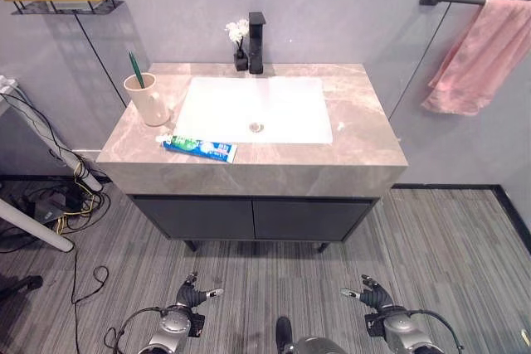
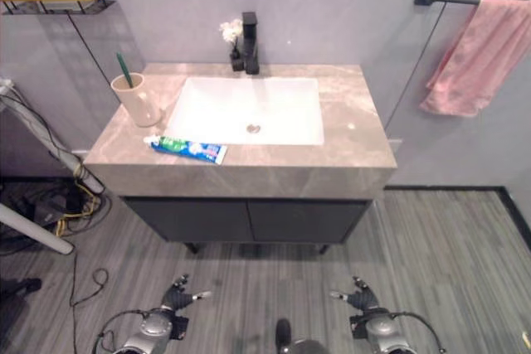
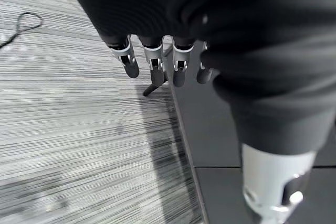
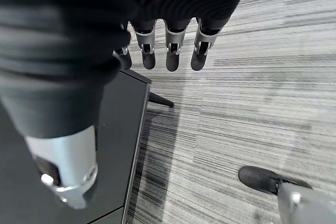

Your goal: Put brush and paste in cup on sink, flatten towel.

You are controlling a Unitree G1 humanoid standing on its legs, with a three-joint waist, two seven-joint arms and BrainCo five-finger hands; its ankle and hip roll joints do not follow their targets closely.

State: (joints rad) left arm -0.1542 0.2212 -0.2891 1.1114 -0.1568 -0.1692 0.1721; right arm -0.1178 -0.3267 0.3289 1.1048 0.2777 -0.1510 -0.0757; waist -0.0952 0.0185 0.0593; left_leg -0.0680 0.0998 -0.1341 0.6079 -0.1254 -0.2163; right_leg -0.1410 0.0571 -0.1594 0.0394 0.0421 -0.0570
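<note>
Beside the white rectangular sink basin [image 1: 253, 109], the blue-green paste tube [image 1: 199, 147] lies near the counter edge; the green brush [image 1: 136, 70] stands in the beige cup [image 1: 148, 99]. My left hand [image 1: 192, 294] and right hand [image 1: 373, 294] hang relaxed, empty; a clumsy reach may push the tube off the counter, and the bunched pink towel [image 1: 477, 55] may slip off the bar.

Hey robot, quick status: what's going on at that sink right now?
Left robot hand and right robot hand open, low, empty. Brush in cup; paste flat on counter. Towel bunched on bar. Nothing in the way.
</note>
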